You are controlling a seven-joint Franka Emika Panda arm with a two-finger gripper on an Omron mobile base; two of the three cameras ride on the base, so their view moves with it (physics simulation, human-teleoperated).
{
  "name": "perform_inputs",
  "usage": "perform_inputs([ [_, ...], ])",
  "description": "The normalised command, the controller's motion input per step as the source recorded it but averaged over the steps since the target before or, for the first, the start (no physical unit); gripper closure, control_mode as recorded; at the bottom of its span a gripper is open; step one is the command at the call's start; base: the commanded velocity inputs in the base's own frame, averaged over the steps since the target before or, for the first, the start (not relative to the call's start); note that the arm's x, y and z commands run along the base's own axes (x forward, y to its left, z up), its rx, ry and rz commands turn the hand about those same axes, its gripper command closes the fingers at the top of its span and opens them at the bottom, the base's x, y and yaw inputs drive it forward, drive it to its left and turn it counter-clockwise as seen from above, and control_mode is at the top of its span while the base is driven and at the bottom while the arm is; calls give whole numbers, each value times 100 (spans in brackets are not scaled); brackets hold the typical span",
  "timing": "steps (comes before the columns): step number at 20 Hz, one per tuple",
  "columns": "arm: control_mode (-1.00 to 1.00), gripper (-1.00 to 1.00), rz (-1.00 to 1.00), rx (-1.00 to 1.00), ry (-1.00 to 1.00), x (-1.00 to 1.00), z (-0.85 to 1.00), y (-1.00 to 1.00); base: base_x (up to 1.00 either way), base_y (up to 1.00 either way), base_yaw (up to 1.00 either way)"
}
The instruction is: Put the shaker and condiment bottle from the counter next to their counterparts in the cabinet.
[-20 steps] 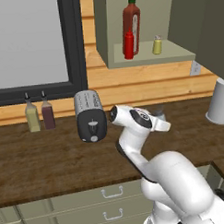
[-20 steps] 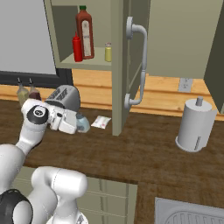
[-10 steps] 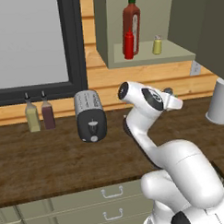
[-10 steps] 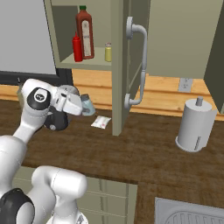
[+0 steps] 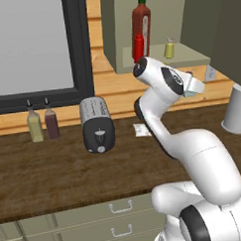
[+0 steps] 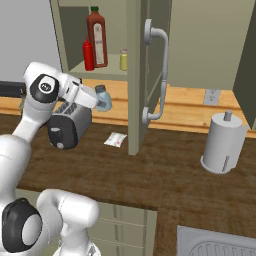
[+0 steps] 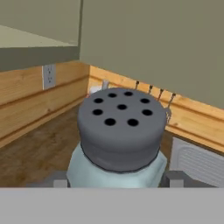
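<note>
The end effector (image 6: 100,98) pinches the shaker (image 6: 103,97) between its fingers and carries it in the air above the counter (image 6: 165,170), below and just in front of the cabinet (image 6: 70,40) shelf. The yellow shaker (image 6: 123,59) it should join stands up and slightly right of it, right of the tall dark-red bottle (image 6: 96,36) and the condiment bottle (image 6: 88,55). The held shaker is small, pale blue-grey and translucent, its grey cap (image 7: 120,127) pierced with holes and pointing up.
</note>
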Motion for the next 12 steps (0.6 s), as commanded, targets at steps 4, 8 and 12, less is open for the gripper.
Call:
perform_inputs([
  [4,-100,100,0,12,-7,13,44,0,0,0,0],
  [8,-100,100,0,6,-1,7,3,-28,0,0,0],
  [12,-100,100,-1,4,0,0,-1,-12,0,0,0],
])
